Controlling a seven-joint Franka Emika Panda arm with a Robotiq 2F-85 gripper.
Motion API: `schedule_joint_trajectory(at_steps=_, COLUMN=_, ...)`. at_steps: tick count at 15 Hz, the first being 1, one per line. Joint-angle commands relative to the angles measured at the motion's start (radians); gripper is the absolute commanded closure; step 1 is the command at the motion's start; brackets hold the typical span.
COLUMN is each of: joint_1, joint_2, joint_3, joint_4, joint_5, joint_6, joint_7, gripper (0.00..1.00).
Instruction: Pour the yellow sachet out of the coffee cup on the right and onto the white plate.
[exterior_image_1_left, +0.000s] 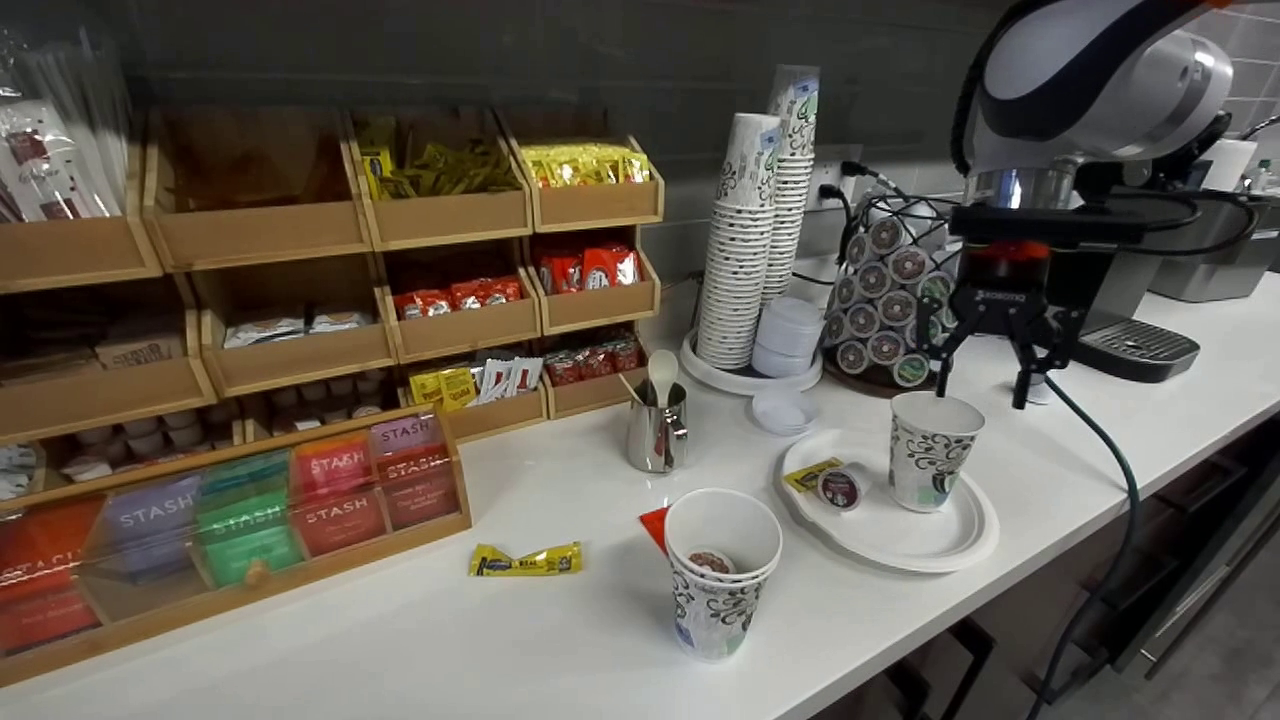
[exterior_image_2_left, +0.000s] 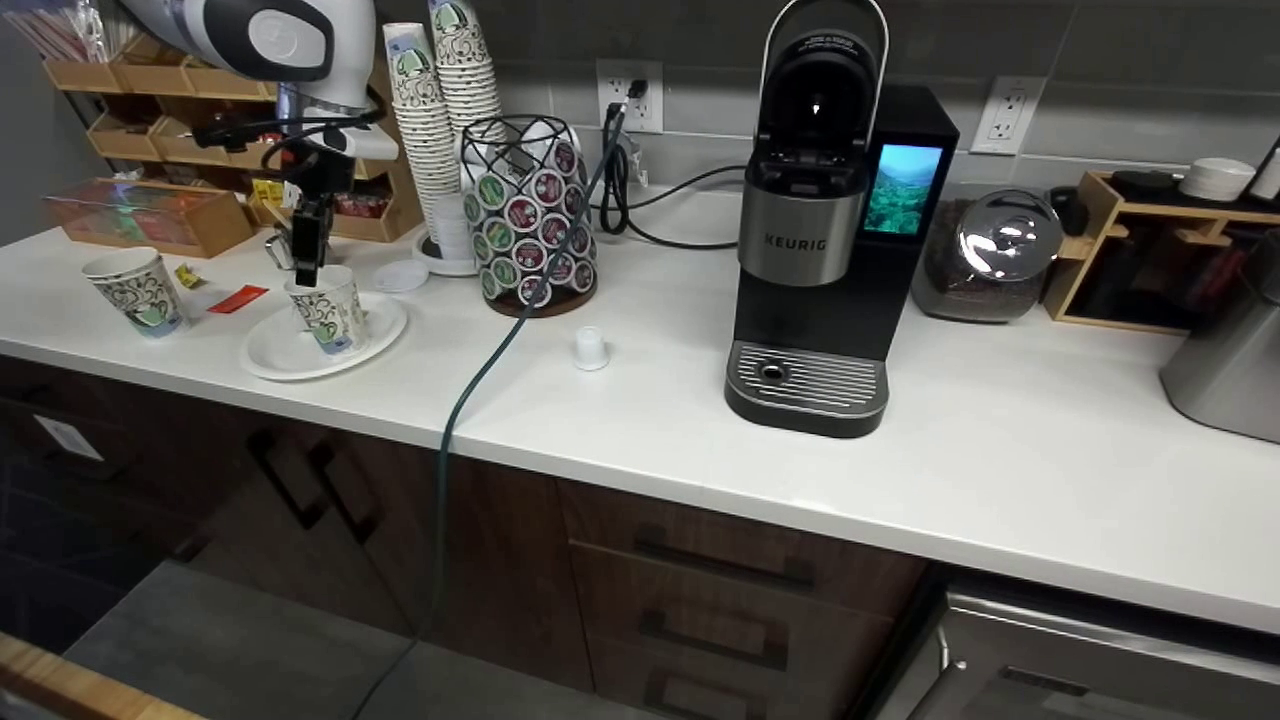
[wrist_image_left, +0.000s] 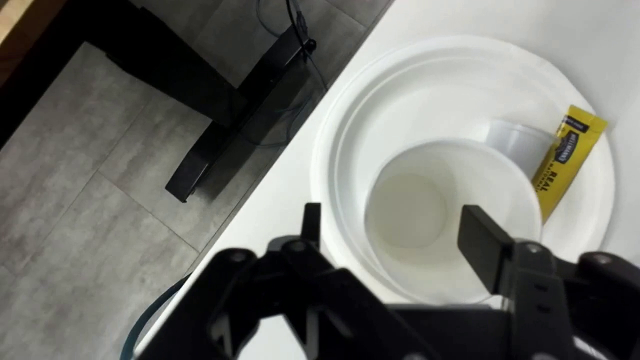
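Observation:
The coffee cup (exterior_image_1_left: 930, 455), white with a grey-green print, stands upright on the white plate (exterior_image_1_left: 960, 550); in the wrist view (wrist_image_left: 425, 265) its inside looks empty. The yellow sachet (exterior_image_1_left: 810, 474) lies flat on the plate beside a small coffee pod (exterior_image_1_left: 839, 488); in the wrist view the sachet (wrist_image_left: 565, 155) rests by the plate's rim. My gripper (exterior_image_1_left: 982, 388) is open and empty just above the cup. In the wrist view, one finger overlaps the cup's mouth and the other is outside it; whether a fingertip dips inside I cannot tell.
A nested pair of printed cups (exterior_image_1_left: 715, 610) holds a brown-topped pod. A bright yellow sachet (exterior_image_1_left: 525, 560) and a red packet (exterior_image_2_left: 238, 298) lie nearby. Cup stacks (exterior_image_1_left: 740, 250), a pod rack (exterior_image_2_left: 535, 215), a coffee machine (exterior_image_2_left: 830, 220) and a dark green cable (exterior_image_2_left: 465, 390) stand around.

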Motion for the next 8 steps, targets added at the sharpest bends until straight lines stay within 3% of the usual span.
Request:
schedule_joint_trajectory(at_steps=1, joint_1=0.001, joint_2=-0.179, joint_3=-0.024, joint_4=-0.144, joint_5=-0.142, joint_6=-0.034, joint_7=-0.104, gripper=0.0)
schedule_joint_trajectory(at_steps=4, joint_1=0.001, joint_2=-0.339, joint_3=-0.021, joint_4=-0.31, joint_5=-0.297, joint_6=0.036, joint_7=-0.157, gripper=0.0)
schedule_joint_trajectory(at_steps=7, joint_1=-0.009, joint_2=-0.494, joint_3=0.004, joint_4=-0.462, joint_5=-0.353, joint_6=0.144, joint_7=-0.199, gripper=0.0)
schedule_joint_trajectory(at_steps=8, joint_1=-0.02, joint_2=-0.356, joint_3=0.005, joint_4=-0.317, joint_5=-0.319, joint_6=0.059, joint_7=-0.171, gripper=0.0)
